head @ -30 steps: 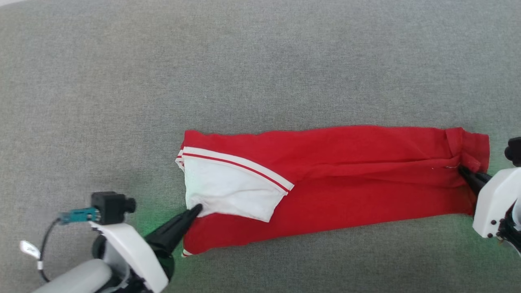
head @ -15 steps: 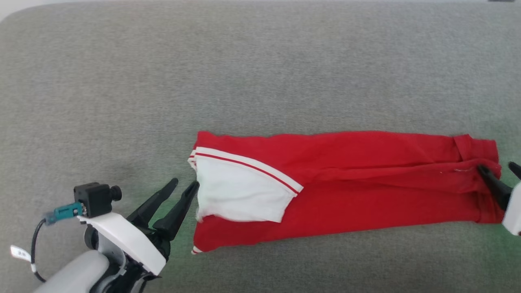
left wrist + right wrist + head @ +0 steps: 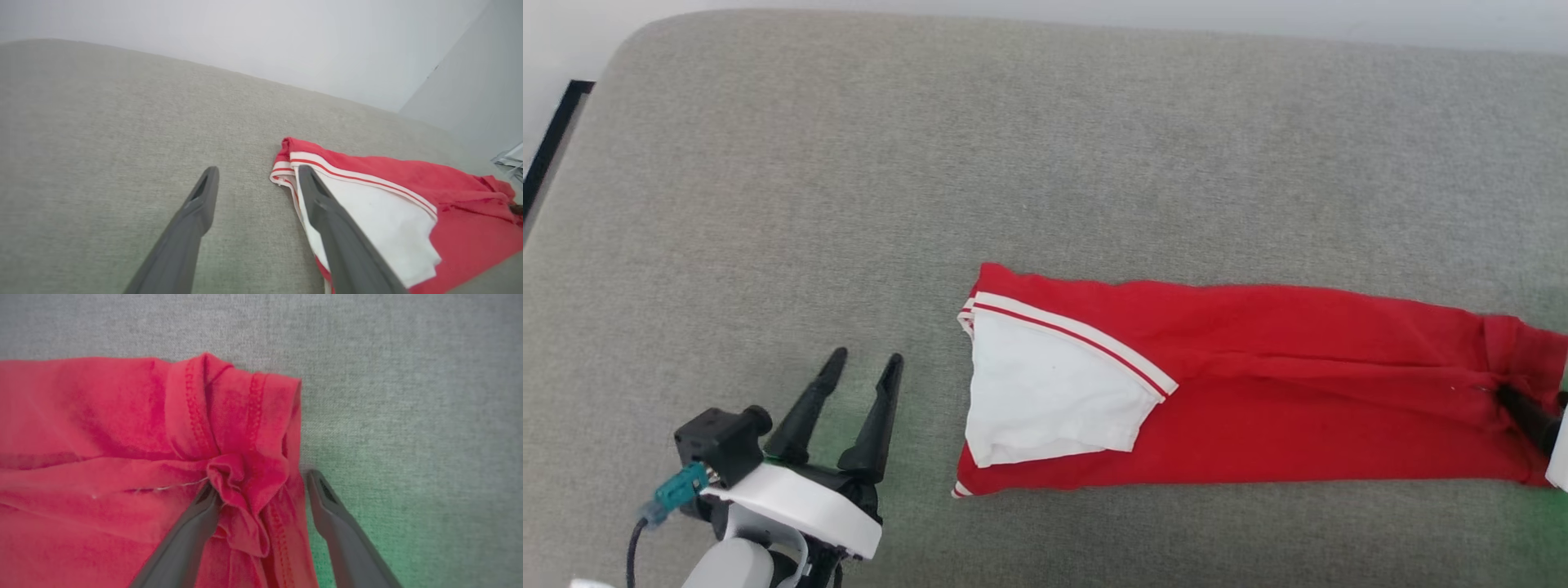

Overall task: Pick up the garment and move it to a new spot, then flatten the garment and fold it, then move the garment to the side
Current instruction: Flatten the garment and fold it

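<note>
The garment (image 3: 1282, 408) is a bright red shirt folded into a long strip, lying flat across the grey cushion (image 3: 931, 163). A white sleeve end (image 3: 1045, 392) with red-and-white stripes rests on its left end. My left gripper (image 3: 866, 359) stands open at the lower left, a short gap left of the sleeve and touching nothing. In the left wrist view its fingers (image 3: 257, 171) are spread wide beside the sleeve (image 3: 367, 212). My right gripper (image 3: 261, 484) is open at the strip's right end. A puckered bunch of red fabric (image 3: 241, 473) stands between its fingers, loose. One dark finger (image 3: 1523, 412) lies on the garment's right end.
The cushion's far edge meets a pale wall (image 3: 286, 41). Its far-left corner is rounded, with a dark strip (image 3: 547, 139) beyond it. A pale cluttered object (image 3: 510, 161) sits past the garment's far end. Bare cushion stretches behind and left of the garment.
Both grippers have opened and let go of the garment. The left one has drawn back left, away from the sleeve. The camera has moved, shifting the whole picture right.
</note>
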